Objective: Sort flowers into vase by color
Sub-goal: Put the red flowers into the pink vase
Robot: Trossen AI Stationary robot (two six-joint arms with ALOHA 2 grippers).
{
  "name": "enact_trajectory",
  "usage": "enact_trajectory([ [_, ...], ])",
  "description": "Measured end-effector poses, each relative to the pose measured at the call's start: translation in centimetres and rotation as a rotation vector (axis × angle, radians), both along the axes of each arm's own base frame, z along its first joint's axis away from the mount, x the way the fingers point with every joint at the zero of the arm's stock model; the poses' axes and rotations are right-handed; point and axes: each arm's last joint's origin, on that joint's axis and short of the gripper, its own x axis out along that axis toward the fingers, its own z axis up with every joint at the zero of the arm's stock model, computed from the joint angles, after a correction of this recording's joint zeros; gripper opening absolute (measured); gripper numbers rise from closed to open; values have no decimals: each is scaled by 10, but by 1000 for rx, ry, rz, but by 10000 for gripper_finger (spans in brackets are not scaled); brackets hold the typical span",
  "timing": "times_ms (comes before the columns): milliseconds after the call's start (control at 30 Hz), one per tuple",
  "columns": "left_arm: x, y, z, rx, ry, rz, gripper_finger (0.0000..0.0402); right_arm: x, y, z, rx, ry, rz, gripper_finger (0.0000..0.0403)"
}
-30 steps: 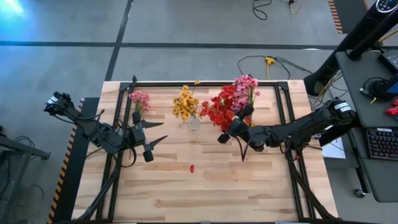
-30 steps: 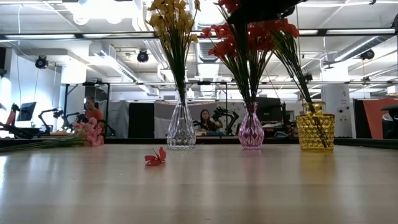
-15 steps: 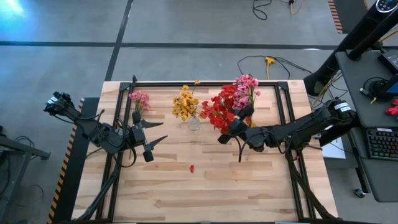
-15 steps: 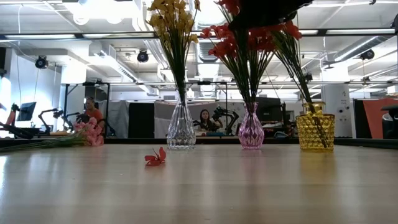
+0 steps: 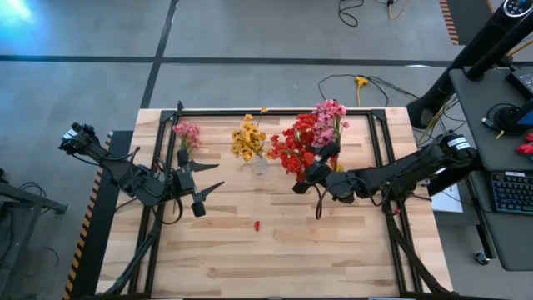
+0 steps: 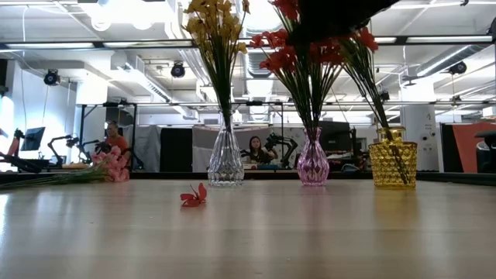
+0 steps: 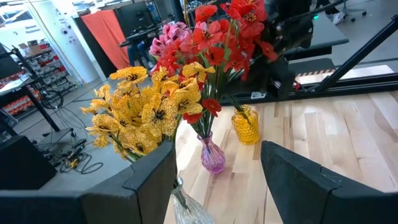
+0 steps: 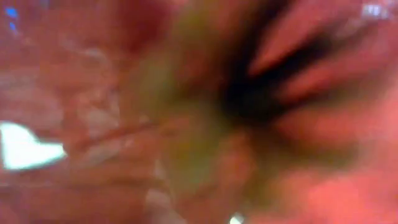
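I have yellow flowers (image 5: 248, 138) in the clear vase (image 6: 225, 160), red flowers (image 5: 296, 145) in the purple vase (image 6: 313, 161) under my right pincer (image 5: 316, 166), grip unreadable, while pink flowers (image 5: 186, 132) lie on the table (image 5: 275, 258) near my open, empty left pincer (image 5: 202, 185).

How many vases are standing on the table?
3, in a row at the far side: a clear vase with yellow flowers, a pink vase with red flowers, a yellow vase rightmost.

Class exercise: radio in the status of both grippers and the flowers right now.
Right gripper at the red flowers, fingers open. Left gripper open, idle. Pink sprig lies unsorted on the table; red petal loose mid-table.
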Motion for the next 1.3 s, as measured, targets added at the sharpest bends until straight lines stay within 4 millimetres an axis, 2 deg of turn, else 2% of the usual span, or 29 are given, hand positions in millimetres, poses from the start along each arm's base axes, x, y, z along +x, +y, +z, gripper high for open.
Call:
enact_trajectory([
  [433, 0, 0, 0, 0, 1, 0, 220, -1, 2, -3, 1, 23, 8, 302],
  [800, 0, 0, 0, 1, 1, 0, 220, 0, 12, 7, 0, 1, 19, 304],
  [1300, 0, 0, 0, 2, 3, 0, 220, -3, 19, 5, -5, 27, 36, 304],
])
